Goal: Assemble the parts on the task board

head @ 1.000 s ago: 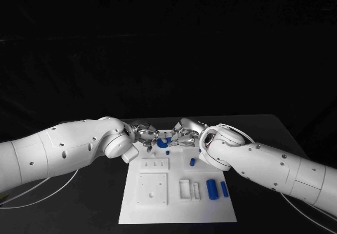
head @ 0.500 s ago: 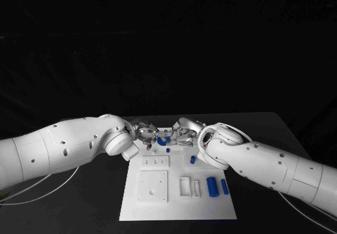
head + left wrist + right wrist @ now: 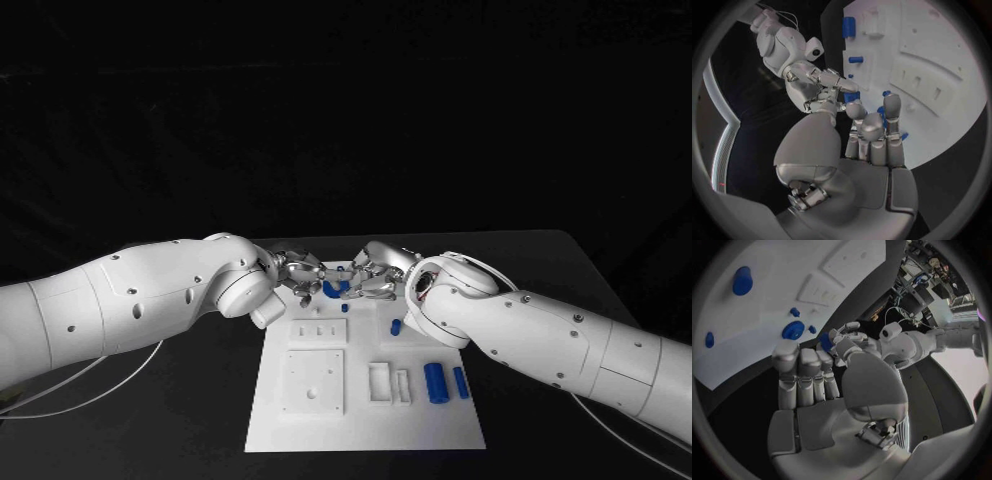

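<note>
Both silver hands meet at the white task board's far edge, right hand pinching one small blue part, left hand not yet closed on it; any uneven pull risks dropping it

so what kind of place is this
Likely a robotics lab test bench: a white task board with small blue parts on a black table against black backdrop, worked by two robot hands.

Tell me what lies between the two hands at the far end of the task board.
In the head view, a blue part sits between the left hand and right hand, over the task board; which fingers grip it is unclear.
</note>
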### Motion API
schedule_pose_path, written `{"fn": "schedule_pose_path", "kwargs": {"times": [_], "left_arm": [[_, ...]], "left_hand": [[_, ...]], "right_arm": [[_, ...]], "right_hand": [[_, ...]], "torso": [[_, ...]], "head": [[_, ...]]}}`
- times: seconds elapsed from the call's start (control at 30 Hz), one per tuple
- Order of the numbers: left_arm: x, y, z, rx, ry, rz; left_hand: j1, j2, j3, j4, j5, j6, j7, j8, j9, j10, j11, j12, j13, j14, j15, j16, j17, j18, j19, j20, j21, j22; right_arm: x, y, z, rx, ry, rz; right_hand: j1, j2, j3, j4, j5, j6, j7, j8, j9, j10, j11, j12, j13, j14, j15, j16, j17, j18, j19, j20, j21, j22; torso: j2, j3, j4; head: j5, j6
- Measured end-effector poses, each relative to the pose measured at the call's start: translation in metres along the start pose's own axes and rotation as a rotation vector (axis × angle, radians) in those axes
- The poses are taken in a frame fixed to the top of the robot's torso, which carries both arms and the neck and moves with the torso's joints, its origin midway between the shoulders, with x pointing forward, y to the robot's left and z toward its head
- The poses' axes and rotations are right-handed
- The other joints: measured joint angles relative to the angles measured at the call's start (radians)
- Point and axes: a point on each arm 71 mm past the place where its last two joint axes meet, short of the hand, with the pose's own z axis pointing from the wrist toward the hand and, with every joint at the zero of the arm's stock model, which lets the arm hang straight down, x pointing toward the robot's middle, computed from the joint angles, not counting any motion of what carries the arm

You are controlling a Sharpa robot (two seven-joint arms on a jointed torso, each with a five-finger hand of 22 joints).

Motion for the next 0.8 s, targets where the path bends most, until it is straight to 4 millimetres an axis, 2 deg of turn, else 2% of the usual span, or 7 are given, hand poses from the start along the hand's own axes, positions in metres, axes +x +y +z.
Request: {"fn": "schedule_pose_path", "kwargs": {"times": [0.7,0.8], "left_arm": [[0.0034,0.0019,0.0022,-0.016,0.013,0.027],[0.0036,0.0019,0.0024,-0.018,0.014,0.029]], "left_hand": [[0.004,0.004,-0.005,-0.028,0.000,0.000,0.000,0.000,-0.004,0.000,0.000,0.000,0.002,0.000,0.000,0.000,0.000,0.000,0.000,0.000,-0.012,0.017],[0.004,0.012,-0.005,-0.028,0.000,0.000,0.000,0.000,-0.004,0.000,0.000,0.000,0.003,0.000,0.000,0.000,0.002,0.000,0.003,0.004,-0.012,0.022]], "right_arm": [[0.0018,0.0036,0.0009,-0.005,0.004,0.002],[0.0020,0.0038,0.0012,-0.004,0.005,0.002]], "right_hand": [[0.000,0.000,0.000,0.000,0.000,-0.003,0.000,0.000,-0.001,0.000,0.000,0.000,0.000,0.000,0.000,0.000,0.000,0.000,0.000,0.000,0.000,0.000],[0.000,0.000,0.000,0.000,0.000,-0.003,0.000,0.001,-0.001,0.000,0.000,0.000,0.000,0.000,0.000,0.000,0.000,0.000,0.000,0.000,0.000,0.000]], "torso": [[0.001,0.0012,-0.0001],[0.001,0.0012,0.0001]], "head": [[0.001,-0.002],[0.001,-0.002]]}}
